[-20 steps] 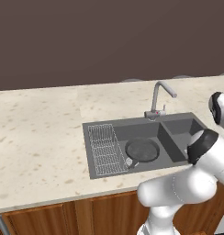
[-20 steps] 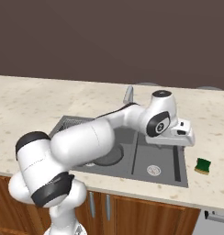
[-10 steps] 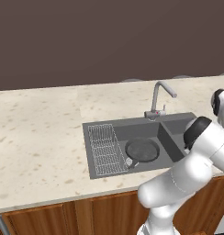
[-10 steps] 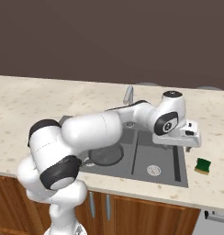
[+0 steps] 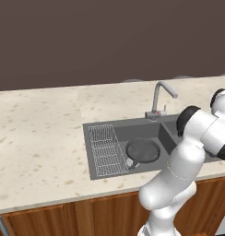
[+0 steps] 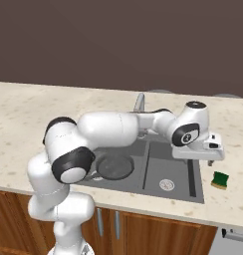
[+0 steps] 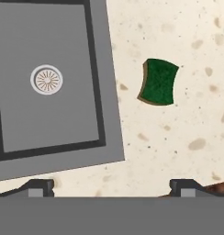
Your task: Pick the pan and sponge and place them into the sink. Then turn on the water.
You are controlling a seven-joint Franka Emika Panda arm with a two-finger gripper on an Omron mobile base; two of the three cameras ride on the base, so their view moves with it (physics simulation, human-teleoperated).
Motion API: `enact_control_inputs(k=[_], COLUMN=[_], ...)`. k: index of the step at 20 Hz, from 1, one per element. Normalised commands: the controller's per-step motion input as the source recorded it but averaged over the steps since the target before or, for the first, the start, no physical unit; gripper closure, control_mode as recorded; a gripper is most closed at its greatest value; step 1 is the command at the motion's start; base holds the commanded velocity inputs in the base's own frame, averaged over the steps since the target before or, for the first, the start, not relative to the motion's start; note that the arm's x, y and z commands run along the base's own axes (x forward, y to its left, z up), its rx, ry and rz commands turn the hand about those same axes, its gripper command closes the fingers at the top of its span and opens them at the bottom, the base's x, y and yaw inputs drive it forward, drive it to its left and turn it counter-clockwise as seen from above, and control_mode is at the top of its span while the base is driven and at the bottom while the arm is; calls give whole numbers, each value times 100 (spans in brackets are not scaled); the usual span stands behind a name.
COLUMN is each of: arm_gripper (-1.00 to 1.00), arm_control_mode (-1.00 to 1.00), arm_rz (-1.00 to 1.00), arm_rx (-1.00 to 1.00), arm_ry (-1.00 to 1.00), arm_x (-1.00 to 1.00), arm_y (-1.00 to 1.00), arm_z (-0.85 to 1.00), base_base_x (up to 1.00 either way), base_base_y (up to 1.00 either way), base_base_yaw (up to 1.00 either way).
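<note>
Round dark grey cast-iron pan [image 6: 113, 166] already in the dark grey double-basin sink's [image 6: 179, 195] left basin. Small green-topped, yellow-edged sponge [image 7: 159, 81] on counter off sink's right edge — gripper [image 6: 211, 160] above, spread wide, empty. Centre over sponge, then descend straight.

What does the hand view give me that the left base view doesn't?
Hand view: the sponge lying on the counter beside the sink, apart from its rim, ahead of the open gripper. Left base view: the pan in the basin beside the wire rack, plus the faucet. Both: the sink and speckled counter.
</note>
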Motion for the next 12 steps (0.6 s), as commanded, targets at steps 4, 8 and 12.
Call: enact_control_inputs(k=[4,8,12], arm_gripper=[-100,-100,-100], arm_control_mode=[-100,-100,-100], arm_rz=[0,-2,0], arm_rx=[1,10,18], arm_ry=[9,14,6], arm_x=[15,16,16], arm_y=[-26,-28,-29], arm_z=[-16,-12,-8], base_base_x=[0,0,0], base_base_y=[0,0,0], base_base_yaw=[0,0,0])
